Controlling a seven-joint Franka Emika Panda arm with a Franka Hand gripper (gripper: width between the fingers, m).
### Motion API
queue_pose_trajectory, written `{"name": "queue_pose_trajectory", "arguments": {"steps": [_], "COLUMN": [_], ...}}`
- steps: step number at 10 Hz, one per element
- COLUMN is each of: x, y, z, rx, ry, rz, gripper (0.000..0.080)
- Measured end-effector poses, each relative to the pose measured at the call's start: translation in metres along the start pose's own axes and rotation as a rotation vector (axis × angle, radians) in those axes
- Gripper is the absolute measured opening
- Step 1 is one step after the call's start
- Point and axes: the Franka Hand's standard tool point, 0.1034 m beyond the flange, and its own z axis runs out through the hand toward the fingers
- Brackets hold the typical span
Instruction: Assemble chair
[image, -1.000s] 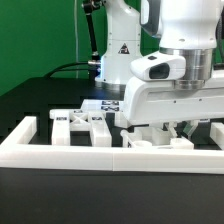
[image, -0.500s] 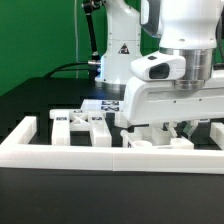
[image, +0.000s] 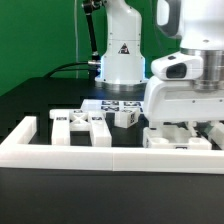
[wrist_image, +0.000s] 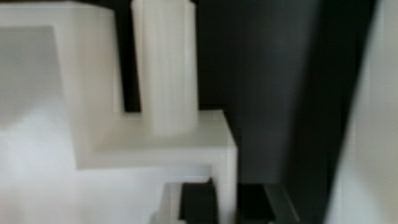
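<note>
The chair is in loose white tagged pieces inside the border frame. Two blocky pieces (image: 82, 125) lie at the exterior view's left and a small tagged block (image: 125, 118) sits mid-table. More pieces (image: 165, 137) lie under my hand at the right. My gripper (image: 186, 128) is low among them, its fingertips mostly hidden there. In the wrist view my gripper (wrist_image: 226, 192) has its dark fingers (wrist_image: 196, 203) close together on a thin white edge of a stepped chair piece (wrist_image: 169, 140) with an upright bar (wrist_image: 164, 60).
The long white border frame (image: 60, 152) runs along the front and up the left side. The marker board (image: 112, 105) lies behind the pieces, in front of the arm's base (image: 120, 60). The table is black with a green backdrop.
My arm and hand have moved toward the exterior view's right, uncovering the small tagged block and the marker board. The pieces at the left have not moved.
</note>
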Motion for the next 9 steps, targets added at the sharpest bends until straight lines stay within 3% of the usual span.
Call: {"name": "queue_pose_trajectory", "arguments": {"steps": [2,7,8,9], "x": [0.0048,0.0102,0.0101,0.0105], "y": [-0.0184,-0.0181,-0.0144,-0.009], "z": [0.0006,-0.0012,-0.0018,-0.0042], "rx": [0.0,-0.002,-0.006,-0.012], "ry": [0.007,0.01,0.007,0.004], "rz": [-0.015,-0.012,-0.009,-0.003], "gripper": [0.0034,0.0034,0.0086,0.0086]}}
